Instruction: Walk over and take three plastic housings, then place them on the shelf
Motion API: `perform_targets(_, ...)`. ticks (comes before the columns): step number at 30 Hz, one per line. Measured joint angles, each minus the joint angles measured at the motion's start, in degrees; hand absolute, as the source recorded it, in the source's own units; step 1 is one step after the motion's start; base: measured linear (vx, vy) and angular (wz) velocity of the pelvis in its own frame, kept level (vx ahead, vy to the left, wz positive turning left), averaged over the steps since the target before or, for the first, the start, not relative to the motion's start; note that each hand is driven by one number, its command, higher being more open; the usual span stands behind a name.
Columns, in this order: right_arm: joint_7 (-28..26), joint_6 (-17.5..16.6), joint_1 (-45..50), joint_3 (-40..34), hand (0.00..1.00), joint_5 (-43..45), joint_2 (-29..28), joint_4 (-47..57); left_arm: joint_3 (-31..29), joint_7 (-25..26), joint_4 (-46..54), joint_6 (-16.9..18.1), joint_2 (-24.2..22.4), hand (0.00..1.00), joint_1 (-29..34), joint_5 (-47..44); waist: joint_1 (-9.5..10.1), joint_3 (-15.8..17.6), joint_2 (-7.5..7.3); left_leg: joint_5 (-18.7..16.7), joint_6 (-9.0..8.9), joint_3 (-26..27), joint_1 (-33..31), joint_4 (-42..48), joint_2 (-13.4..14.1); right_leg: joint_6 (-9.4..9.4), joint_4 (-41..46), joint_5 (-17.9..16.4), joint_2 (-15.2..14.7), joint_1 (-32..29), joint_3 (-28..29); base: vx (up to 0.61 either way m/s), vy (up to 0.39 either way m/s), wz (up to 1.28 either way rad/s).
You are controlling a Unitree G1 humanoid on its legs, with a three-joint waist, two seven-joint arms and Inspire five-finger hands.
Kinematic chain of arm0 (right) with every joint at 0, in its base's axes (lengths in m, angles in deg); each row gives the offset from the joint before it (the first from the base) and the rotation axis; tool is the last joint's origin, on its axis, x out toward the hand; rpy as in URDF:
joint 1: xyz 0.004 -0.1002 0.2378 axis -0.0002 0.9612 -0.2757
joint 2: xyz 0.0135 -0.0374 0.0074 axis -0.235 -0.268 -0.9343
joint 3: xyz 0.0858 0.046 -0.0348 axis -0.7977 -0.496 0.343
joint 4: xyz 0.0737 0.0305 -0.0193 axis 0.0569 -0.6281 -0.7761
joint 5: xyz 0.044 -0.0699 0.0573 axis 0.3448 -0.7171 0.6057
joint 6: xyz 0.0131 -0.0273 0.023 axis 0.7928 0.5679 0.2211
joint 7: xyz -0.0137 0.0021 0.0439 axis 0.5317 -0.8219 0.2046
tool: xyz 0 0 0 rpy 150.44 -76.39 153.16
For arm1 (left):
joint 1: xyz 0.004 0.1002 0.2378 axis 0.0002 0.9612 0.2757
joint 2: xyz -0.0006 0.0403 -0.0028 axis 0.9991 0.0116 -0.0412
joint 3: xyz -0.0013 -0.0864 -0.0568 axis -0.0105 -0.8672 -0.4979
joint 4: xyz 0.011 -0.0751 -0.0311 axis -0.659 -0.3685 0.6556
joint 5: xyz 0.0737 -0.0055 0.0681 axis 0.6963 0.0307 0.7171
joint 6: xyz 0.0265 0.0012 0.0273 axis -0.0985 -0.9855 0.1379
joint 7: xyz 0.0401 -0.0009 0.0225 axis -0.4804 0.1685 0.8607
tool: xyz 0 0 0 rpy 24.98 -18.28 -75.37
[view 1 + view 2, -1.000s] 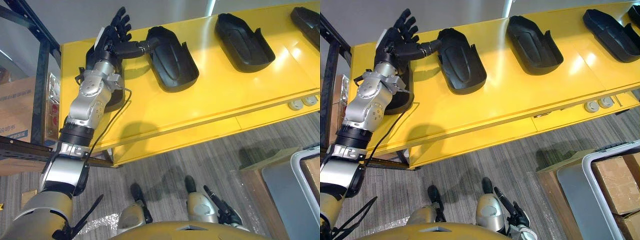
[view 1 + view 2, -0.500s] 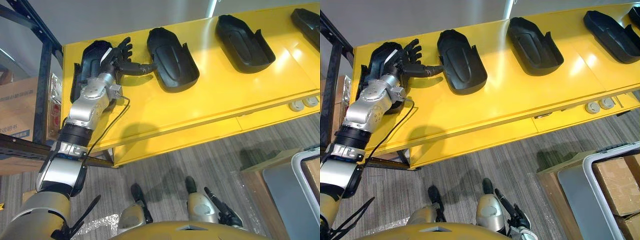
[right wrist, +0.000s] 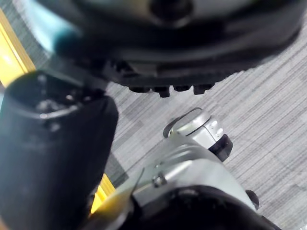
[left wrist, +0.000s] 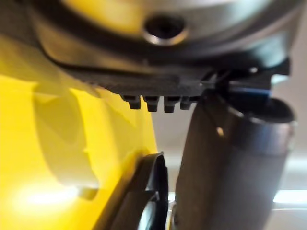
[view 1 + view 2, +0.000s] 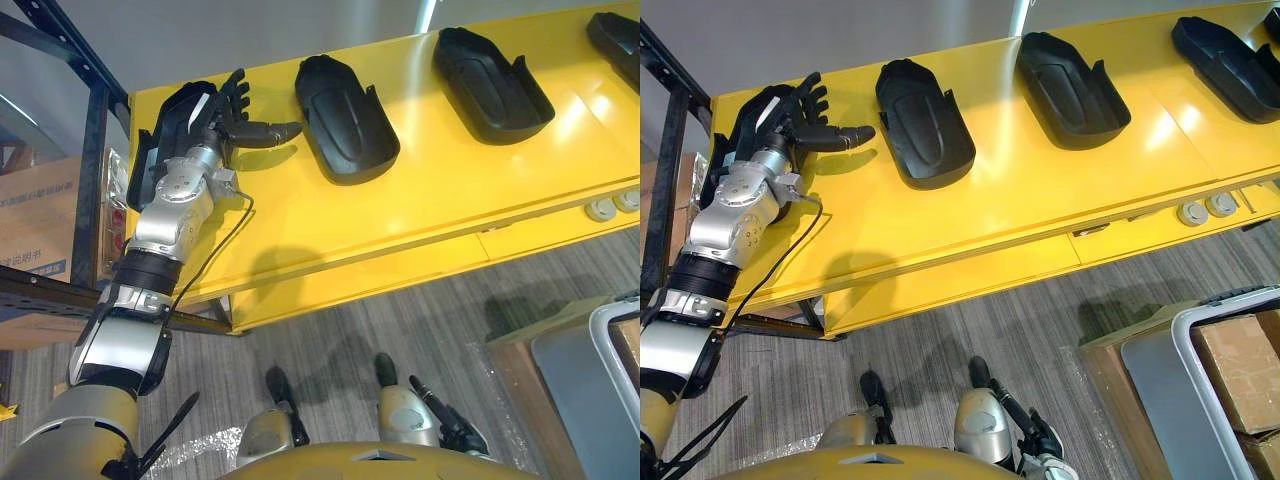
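Plastic housing [image 5: 168, 135] at the 9 o'clock end of the row, found lying on the yellow table [image 5: 400, 220] beneath the left hand [image 5: 222, 112]. Saw that hand spread wide above it, fingers [image 5: 236, 88] fanned toward 12 o'clock and thumb [image 5: 268, 130] stretched toward 3 o'clock over bare tabletop. Could not tell any touch between fingers and housing; saw nothing gripped. Caught, in the left wrist view, the thumb beside a dark housing rim against the yellow. Noted a second housing [image 5: 345, 118] just past the thumb tip at 3 o'clock, apart from it. Counted a third housing [image 5: 490, 85] and a fourth housing [image 5: 615, 35] farther on toward 2 o'clock, well spaced. Spotted two round grey fittings [image 5: 612, 205] on the table's near edge at 4 o'clock. Marked a dark metal rack [image 5: 95, 150] at 9 o'clock of the table with a cardboard box [image 5: 30, 220] behind it, and a pale-rimmed bin [image 5: 1215, 303] holding boxes [image 5: 1235, 365] at 5 o'clock on the striped floor [image 5: 400, 320]. Glimpsed the right hand [image 3: 53, 143] low over that floor; could not tell its state.
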Motion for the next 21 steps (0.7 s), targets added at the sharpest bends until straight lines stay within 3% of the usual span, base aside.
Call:
perform_targets(8,-0.15,0.00,0.64,-2.16,1.00,-0.11,-0.25,-0.17,-3.29,6.29,14.57,9.26,0.00,1.00,-0.11,-4.94,-0.16,-0.43,0.90,-0.05,-0.04,-0.02,0.93,0.00,-0.02,0.02,-0.09,-0.03,0.00,0.91,-0.03,0.00,0.000,0.00)
perform_targets(15,-0.36,-0.05,1.58,-3.51,1.00,-0.19,-0.23,-0.57,-7.85,11.35,18.07,8.89,1.24,1.00,0.36,-3.45,-0.07,-1.19,2.08,-0.03,-0.02,-0.02,1.93,-0.07,0.03,0.06,-0.15,-0.04,0.00,1.92,-0.20,0.00,0.000,0.00)
perform_targets(21,-0.32,-0.01,2.31,-3.71,1.00,-1.64,-0.25,-0.59,-15.63,10.37,22.56,7.37,6.12,1.00,9.29,0.64,0.76,-1.25,2.17,-0.02,-0.03,-0.37,1.81,-0.07,0.06,0.06,-0.26,-0.04,-0.06,2.11,-0.83,0.00,-0.001,0.04)
